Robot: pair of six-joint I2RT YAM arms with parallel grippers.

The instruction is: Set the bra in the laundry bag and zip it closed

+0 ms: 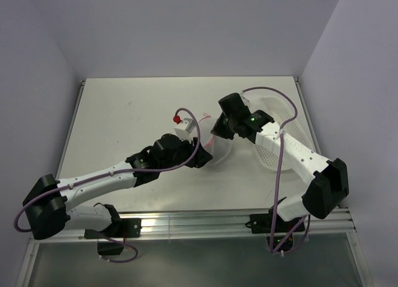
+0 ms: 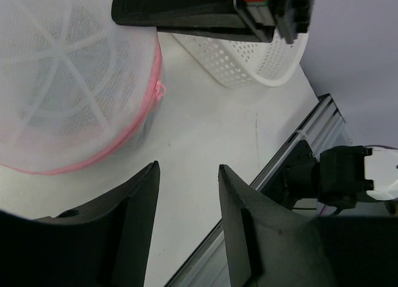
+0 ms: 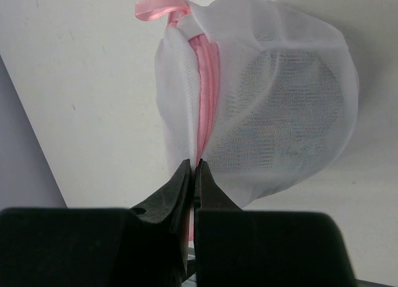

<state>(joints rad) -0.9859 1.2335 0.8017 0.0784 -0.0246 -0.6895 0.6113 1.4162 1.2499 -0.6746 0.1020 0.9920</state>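
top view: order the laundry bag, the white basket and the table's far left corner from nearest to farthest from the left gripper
Measured from the left gripper:
1. laundry bag, just to its right.
2. white basket, farther right, near the table's right edge.
3. table's far left corner, well away at the back left.
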